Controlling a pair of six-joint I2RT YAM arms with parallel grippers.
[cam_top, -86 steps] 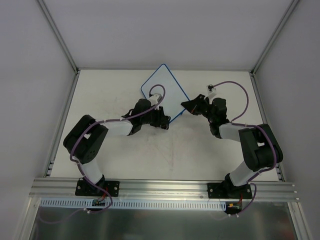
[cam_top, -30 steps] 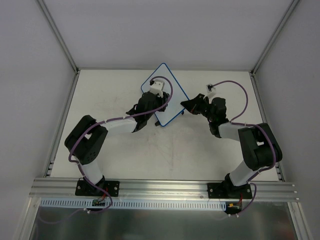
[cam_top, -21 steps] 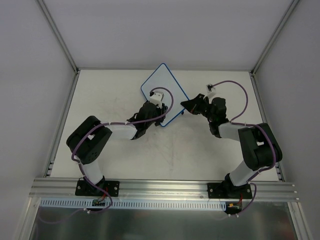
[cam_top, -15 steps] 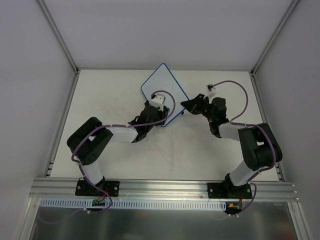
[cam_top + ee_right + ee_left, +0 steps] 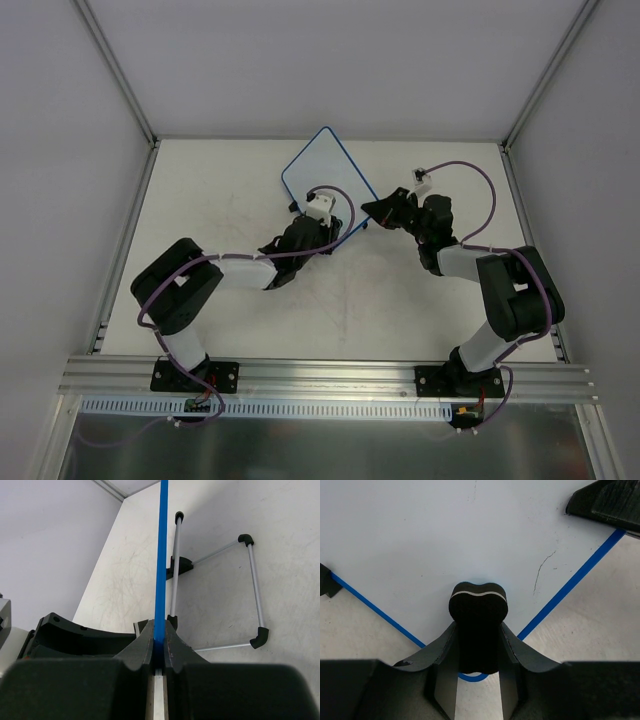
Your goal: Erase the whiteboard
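Clamping thin blue-rimmed whiteboard [image 5: 318, 168], right pincer [image 5: 159, 645]; left pincer [image 5: 477, 635] clenched on bone-shaped black eraser [image 5: 478, 605].

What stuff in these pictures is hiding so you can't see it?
- Top view: the eraser is hidden under the left gripper, and so is the near corner of the whiteboard.
- Left wrist view: the whiteboard's far part is cut off by the frame, so marks there cannot be ruled out.
- Right wrist view: the whiteboard shows edge-on; its face is unseen.
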